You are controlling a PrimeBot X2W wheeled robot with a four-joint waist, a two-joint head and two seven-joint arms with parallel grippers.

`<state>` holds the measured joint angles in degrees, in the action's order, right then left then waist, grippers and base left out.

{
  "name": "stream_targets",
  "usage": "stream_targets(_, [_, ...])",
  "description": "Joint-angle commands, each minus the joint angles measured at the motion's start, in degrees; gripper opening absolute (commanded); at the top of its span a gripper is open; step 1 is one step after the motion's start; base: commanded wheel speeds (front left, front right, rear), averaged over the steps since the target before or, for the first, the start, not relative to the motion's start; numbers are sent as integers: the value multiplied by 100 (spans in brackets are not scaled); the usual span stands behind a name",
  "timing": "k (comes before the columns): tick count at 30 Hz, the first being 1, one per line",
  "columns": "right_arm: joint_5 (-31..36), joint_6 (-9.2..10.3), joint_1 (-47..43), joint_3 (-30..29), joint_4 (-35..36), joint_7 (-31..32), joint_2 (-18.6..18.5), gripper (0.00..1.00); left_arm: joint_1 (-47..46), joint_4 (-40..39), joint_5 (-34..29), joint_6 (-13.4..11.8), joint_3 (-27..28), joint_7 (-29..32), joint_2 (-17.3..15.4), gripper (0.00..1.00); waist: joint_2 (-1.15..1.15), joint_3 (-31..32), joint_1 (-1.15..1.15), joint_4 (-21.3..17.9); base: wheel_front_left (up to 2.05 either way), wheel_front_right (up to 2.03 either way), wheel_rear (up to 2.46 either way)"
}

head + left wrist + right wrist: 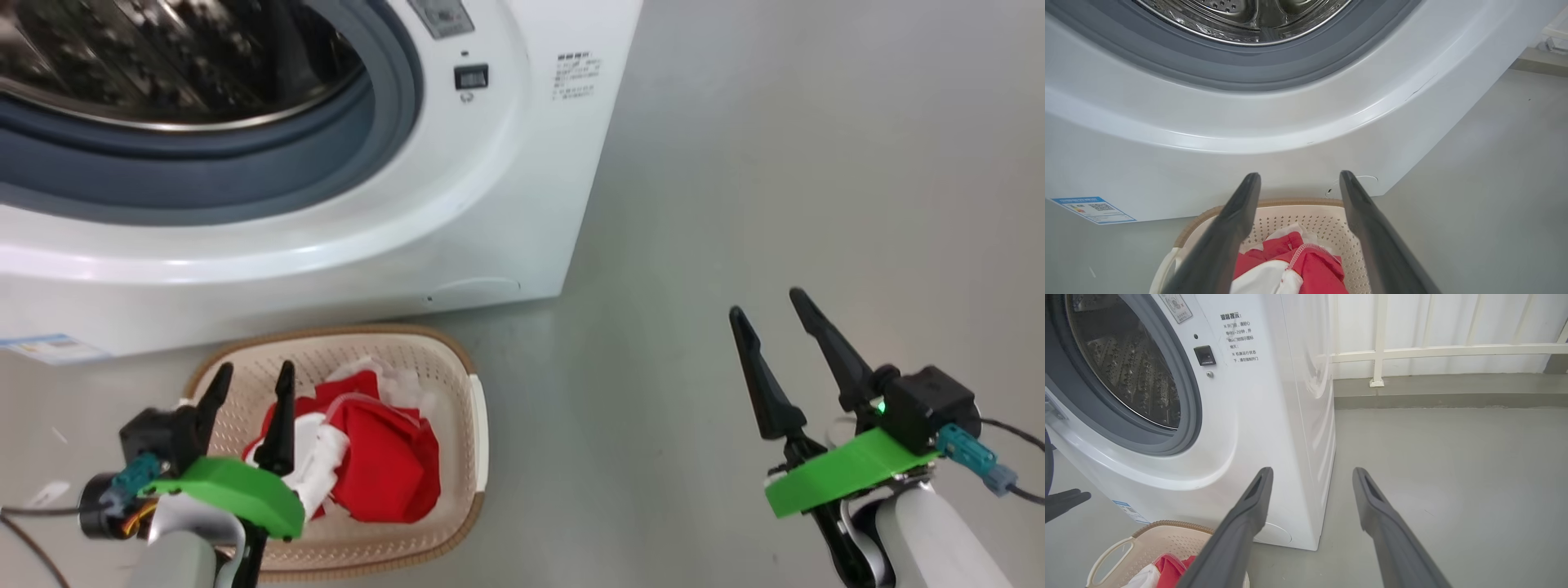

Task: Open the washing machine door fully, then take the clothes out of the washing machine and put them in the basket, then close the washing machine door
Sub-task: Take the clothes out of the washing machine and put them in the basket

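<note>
Plainly, the clothes [375,457] lie heaped in the basket [465,384], red folds on top with white cloth showing at the left and at the back. The basket sits on the grey floor [816,163] just in front of the washing machine [490,204], its far rim close under the machine's lower front edge. Above it the machine's mouth stands uncovered, with the grey gasket [204,180] ringing the steel drum [163,57]. A blue label sticker [49,347] sits low on the front to the left, and a small round flap [478,287] low at the right corner. A black latch socket [471,76] lies right of the opening, beside a printed notice [575,77].

The left pincer [254,369] hangs over the basket's left half with its fingers spread and nothing between them. In the head view one finger crosses in front of the white cloth. In the left wrist view the same pincer [1300,175] frames the clothes [1306,265] from above. The right pincer [766,302] is also open and empty. It is over bare floor, well apart from basket and machine. In the right wrist view, a white railing [1437,351] runs along the wall behind.
</note>
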<state>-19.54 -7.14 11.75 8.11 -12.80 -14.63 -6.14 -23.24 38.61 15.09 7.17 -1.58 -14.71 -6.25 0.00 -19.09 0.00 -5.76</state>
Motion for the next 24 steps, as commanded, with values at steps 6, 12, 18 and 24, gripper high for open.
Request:
stream_targets(6, [-55,-35,-308,13,72,-37,-124,100,441,-643,-179,32,433,-29,-24,100,0,564,0,126,0,0,0])
stream_targets(12, [-80,-35,-535,-50,40,-37,-177,100,765,-1129,-337,32,641,-29,44,100,0,884,0,189,0,0,0])
stream_targets(18, [-85,-35,-692,-96,47,-37,-211,100,1019,-1528,-402,32,773,-29,99,100,0,1087,0,222,0,0,0])
stream_targets(24, [-89,-35,-866,-153,45,-37,-235,100,1337,-1913,-468,32,856,-29,156,100,0,1318,0,262,0,0,0])
